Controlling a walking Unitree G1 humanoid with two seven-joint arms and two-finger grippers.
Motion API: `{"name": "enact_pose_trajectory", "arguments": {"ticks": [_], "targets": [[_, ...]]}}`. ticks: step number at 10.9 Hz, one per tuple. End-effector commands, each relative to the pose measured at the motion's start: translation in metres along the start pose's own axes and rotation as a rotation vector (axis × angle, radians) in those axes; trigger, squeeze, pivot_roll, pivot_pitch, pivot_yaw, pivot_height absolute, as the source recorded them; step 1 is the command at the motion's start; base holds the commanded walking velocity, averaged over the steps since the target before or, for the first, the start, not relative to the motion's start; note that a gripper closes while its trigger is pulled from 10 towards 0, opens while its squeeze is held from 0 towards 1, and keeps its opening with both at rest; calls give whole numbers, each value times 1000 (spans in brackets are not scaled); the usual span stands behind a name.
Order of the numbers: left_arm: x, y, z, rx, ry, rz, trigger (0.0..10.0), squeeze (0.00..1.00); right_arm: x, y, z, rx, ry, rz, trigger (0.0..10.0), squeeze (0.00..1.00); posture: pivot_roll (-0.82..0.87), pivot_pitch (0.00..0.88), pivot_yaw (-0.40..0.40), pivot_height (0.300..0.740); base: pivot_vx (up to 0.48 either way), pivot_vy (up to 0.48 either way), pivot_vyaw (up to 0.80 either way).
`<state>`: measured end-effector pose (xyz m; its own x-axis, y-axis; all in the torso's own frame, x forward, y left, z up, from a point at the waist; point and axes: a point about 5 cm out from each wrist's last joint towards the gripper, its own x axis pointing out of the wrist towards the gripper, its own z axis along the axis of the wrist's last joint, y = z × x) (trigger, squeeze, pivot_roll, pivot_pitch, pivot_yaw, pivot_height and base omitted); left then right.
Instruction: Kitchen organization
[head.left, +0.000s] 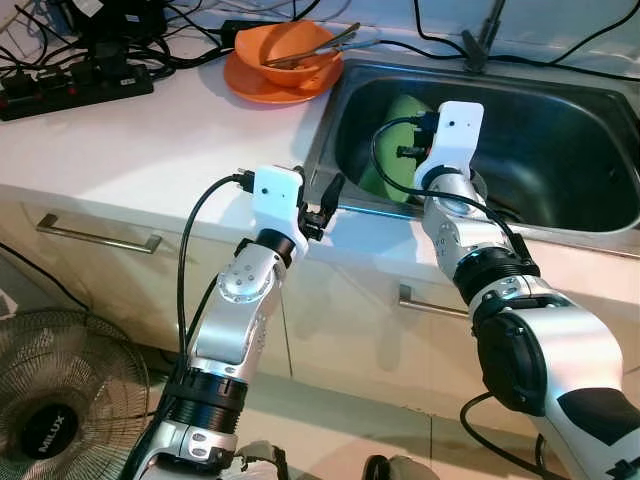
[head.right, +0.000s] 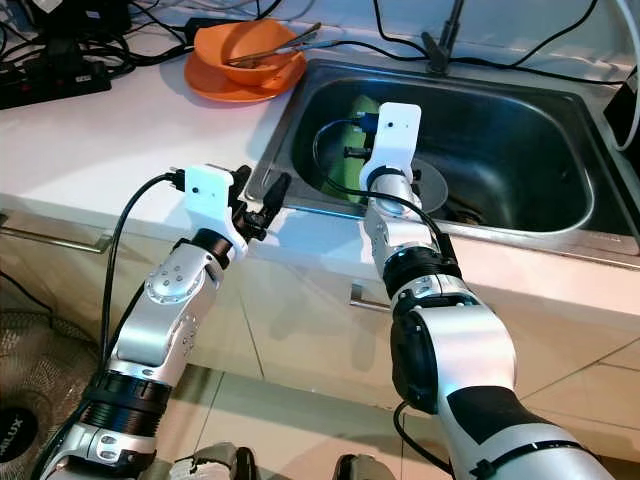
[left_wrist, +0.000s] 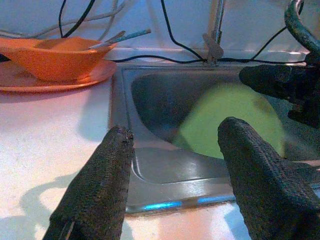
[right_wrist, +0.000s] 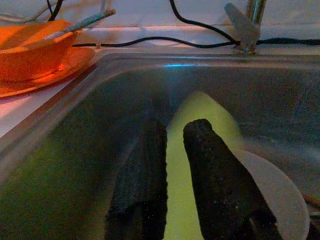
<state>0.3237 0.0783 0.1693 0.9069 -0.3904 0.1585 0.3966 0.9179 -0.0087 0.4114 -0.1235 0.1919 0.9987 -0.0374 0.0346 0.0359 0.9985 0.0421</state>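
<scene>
A green plate (head.left: 395, 165) is held upright in the steel sink (head.left: 560, 150). My right gripper (right_wrist: 176, 125) reaches down into the sink, its fingers drawn close on the green plate (right_wrist: 200, 107). A pale round plate (right_wrist: 280, 195) lies on the sink floor beside it. My left gripper (head.left: 325, 205) hovers open over the counter edge at the sink's front left corner, with nothing between its fingers (left_wrist: 100, 190). An orange bowl (head.left: 285, 45) holding utensils (head.left: 320, 50) sits on an orange plate (head.left: 250, 85) on the counter, left of the sink.
A faucet (head.left: 485, 40) rises behind the sink, with black cables along the back wall. A power strip (head.left: 75, 90) and cable tangle sit at the counter's back left. Drawer handles (head.left: 95, 235) run below the counter. A floor fan (head.left: 60, 400) stands low on the left.
</scene>
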Motion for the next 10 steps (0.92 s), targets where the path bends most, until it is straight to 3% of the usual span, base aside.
{"name": "enact_pose_trajectory", "arguments": {"ticks": [1, 4, 6, 8, 10], "targets": [[-2, -2, 1, 4, -2, -3, 10000, 0, 2, 0, 8, -25, -28, 1, 10000, 0, 172, 95, -13, 740, 0, 0, 0], [-2, -1, 2, 4, -2, -1, 10000, 0, 3, -2, 15, -69, -83, -8, 10000, 0, 170, 97, -10, 740, 0, 0, 0], [-1, 3, 4, 2, -36, 42, 10000, 0, -1, 10, 32, -14, -232, 77, 10000, 0, 160, 96, -9, 740, 0, 0, 0], [0, 15, 13, 28, -98, 116, 10000, 0, -12, 19, 41, 24, -371, 139, 10000, 0, 144, 101, -8, 740, 0, 0, 0], [3, 31, 19, 62, -122, 187, 10000, 0, -27, 18, 30, 50, -405, 143, 10000, 0, 124, 103, -8, 740, 0, 0, 0]]}}
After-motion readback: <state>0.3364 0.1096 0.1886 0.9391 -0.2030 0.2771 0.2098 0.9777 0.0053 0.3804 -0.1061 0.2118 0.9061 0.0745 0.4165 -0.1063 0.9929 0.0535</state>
